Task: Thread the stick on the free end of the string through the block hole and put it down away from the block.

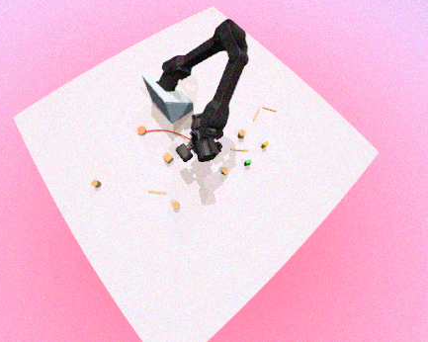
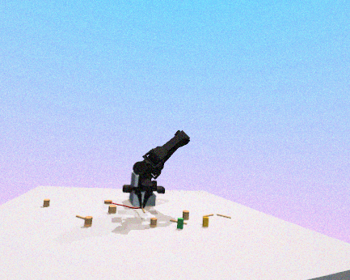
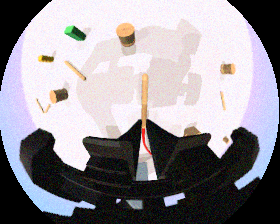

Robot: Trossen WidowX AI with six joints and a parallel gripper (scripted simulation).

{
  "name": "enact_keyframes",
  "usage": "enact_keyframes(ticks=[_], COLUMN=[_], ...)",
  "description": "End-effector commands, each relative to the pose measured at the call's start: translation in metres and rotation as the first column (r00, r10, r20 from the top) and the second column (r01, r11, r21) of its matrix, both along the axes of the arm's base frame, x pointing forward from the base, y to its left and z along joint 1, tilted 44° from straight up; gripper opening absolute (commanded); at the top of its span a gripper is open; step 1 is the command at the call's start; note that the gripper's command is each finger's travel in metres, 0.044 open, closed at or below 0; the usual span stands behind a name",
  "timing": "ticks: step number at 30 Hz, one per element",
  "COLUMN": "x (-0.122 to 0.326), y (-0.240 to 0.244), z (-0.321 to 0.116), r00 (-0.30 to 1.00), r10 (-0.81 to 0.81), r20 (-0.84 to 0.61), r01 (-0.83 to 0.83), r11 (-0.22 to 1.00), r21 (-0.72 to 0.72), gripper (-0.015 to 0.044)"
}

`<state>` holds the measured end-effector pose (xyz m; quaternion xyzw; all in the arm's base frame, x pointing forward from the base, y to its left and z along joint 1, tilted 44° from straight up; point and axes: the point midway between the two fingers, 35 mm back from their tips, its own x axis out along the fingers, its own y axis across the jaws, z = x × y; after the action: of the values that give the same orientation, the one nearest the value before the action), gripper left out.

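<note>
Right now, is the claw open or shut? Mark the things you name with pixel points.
Shut on the string's stick [image 3: 145,97]: in the wrist view, the claw's [image 3: 144,121] fingertips meet at its string end.

From where I'm standing, I can't make out any text, label, brand, number or sign on anything here.
</note>
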<state>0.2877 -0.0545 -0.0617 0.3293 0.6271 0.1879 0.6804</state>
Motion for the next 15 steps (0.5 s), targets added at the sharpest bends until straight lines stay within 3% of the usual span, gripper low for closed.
enact_keyframes(ticks=[1, 15], x=[0.002, -0.002], y=[-0.008, -0.019], z=[0.007, 0.02], r00=[1.0, 1.0], r10=[-0.001, 0.0], r20=[0.013, 0.013], r01=[0.001, 0.0], r11=[1.0, 1.0], r21=[-0.009, -0.009], gripper=[0.0, 0.0])
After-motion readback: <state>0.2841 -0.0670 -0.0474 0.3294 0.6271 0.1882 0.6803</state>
